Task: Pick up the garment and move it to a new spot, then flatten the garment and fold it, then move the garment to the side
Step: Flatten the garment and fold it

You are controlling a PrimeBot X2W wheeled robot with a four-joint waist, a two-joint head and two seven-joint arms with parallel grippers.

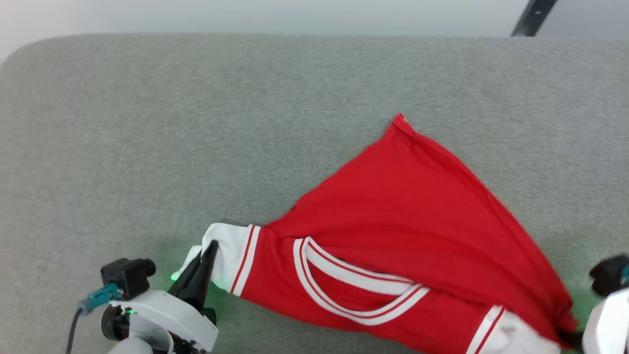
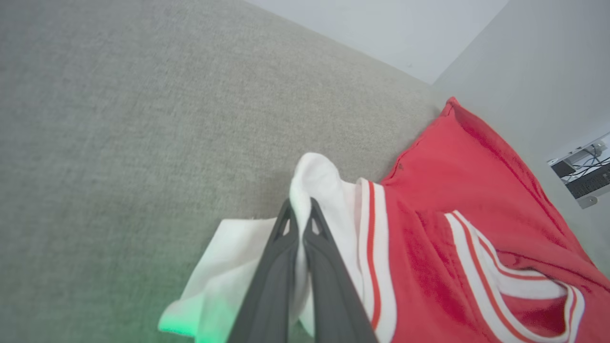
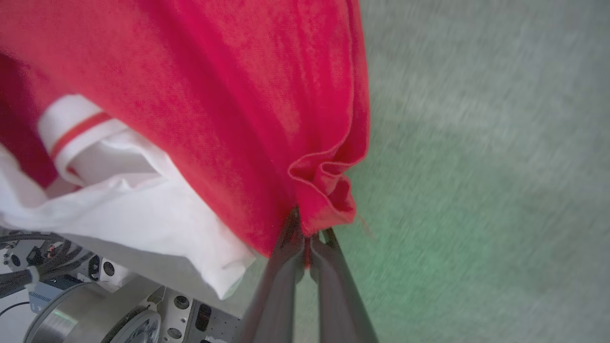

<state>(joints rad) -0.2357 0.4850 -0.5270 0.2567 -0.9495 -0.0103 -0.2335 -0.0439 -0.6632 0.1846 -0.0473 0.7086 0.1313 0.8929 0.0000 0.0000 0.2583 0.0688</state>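
Left gripper (image 2: 299, 205), two long dark fingers, pinched together on the white sleeve (image 2: 324, 186) of a red jersey-style shirt (image 1: 408, 216) with white-and-red striped V-neck trim; right gripper (image 3: 309, 231), same build, clamped on a bunched red hem corner (image 3: 329, 190) of that shirt. Shirt spread over the near-right part of the grey woven fabric surface (image 1: 196, 123), neckline up, one red point reaching toward the surface's far edge, held sleeve at its near-left, held corner at its near-right

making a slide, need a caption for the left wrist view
The left gripper shut on the white sleeve of the red garment, on a grey fabric surface.
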